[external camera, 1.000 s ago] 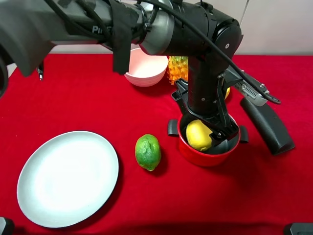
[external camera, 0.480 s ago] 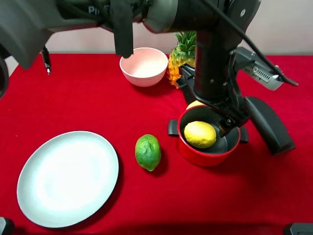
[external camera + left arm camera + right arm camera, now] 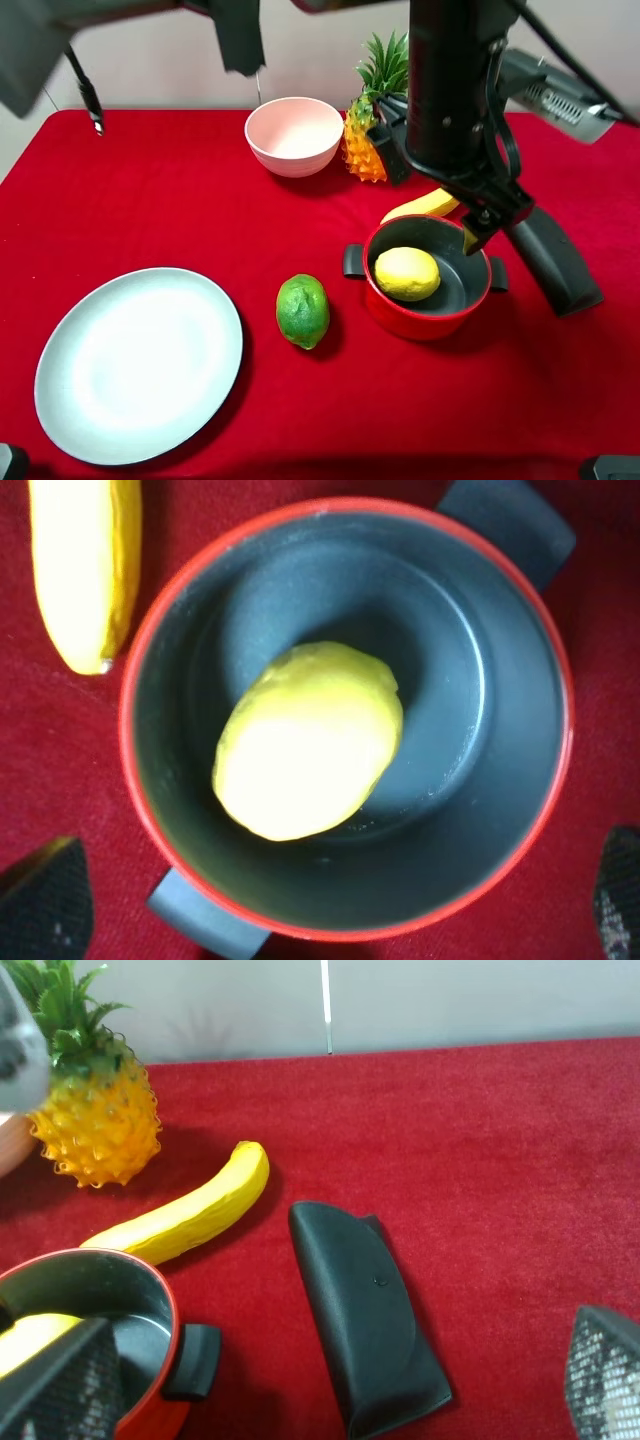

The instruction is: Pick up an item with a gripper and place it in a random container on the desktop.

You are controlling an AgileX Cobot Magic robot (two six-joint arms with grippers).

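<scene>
1. Exterior high: the left gripper (image 3: pixel 440 185) hangs above the pot (image 3: pixel 428 318), jaws spread, holding nothing. The lemon (image 3: pixel 406 273) lies inside the pot, below the fingers and touching neither. A banana (image 3: pixel 420 206) lies just behind the pot. A lime (image 3: pixel 302 311) and a plate (image 3: pixel 138 365) sit farther from the gripper on the red cloth (image 3: pixel 150 200).
2. Left wrist: straight below the gripper (image 3: pixel 330 905), the lemon (image 3: pixel 308 740) rests on the grey floor of the pot (image 3: pixel 520 780). The fingertips (image 3: pixel 40 900) stand wide apart, clear of it. The banana (image 3: pixel 85 570) lies outside the rim.
3. Right wrist: the right gripper (image 3: pixel 335 1380) is wide open and empty. A black case (image 3: pixel 365 1310) lies below the gap between its fingers. The pot (image 3: pixel 150 1300), showing a sliver of lemon (image 3: pixel 35 1332), sits by one finger. The banana (image 3: pixel 180 1215) and a pineapple (image 3: pixel 95 1120) lie beyond.
</scene>
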